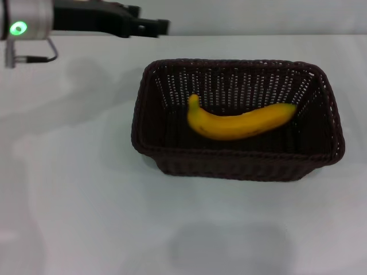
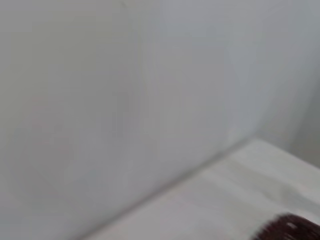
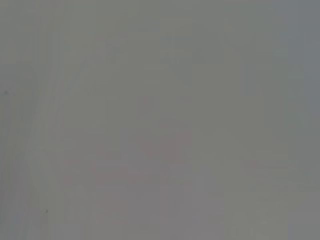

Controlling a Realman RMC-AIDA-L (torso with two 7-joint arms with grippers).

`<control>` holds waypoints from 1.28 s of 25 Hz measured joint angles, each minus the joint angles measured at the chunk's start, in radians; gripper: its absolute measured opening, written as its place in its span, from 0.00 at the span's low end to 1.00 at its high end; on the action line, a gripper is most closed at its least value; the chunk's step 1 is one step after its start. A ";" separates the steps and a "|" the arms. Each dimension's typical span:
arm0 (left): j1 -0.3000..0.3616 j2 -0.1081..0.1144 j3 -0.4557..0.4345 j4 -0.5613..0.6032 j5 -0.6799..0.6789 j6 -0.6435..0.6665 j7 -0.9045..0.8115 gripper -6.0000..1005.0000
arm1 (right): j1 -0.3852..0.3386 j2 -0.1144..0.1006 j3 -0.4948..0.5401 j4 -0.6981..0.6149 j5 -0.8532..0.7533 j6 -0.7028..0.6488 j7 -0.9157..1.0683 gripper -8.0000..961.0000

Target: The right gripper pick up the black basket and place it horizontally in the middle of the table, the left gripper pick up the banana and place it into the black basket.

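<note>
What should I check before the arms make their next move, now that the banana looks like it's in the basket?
1. banana lies inside the black basket: ok.
2. Basket sits lengthwise across the table, roughly mid-table: ok.
3. left gripper is up at the far left, apart from the basket, holding nothing: ok.
4. Left jaws open or shut: cannot tell.
5. Right gripper position: cannot tell; it is not in view.

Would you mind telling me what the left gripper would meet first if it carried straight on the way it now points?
Probably the wall: the left gripper points sideways along the table's far edge, passing behind the black basket holding the banana. Depth is unclear, so its height above the table is uncertain.
</note>
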 joint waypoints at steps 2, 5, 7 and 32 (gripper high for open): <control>0.068 0.000 0.002 -0.004 -0.098 0.061 0.100 0.88 | -0.003 0.000 0.001 0.001 0.000 0.003 -0.001 0.69; 0.183 -0.002 0.003 -0.047 -0.315 0.131 0.331 0.87 | -0.005 0.001 0.002 0.005 0.000 0.012 -0.001 0.69; 0.253 -0.004 0.003 -0.103 -0.478 0.153 0.506 0.87 | -0.006 0.001 0.002 0.012 0.000 0.023 -0.001 0.69; 0.484 -0.008 -0.002 -0.898 -1.575 -0.094 1.647 0.87 | -0.009 0.002 0.037 0.211 0.088 0.148 -0.022 0.69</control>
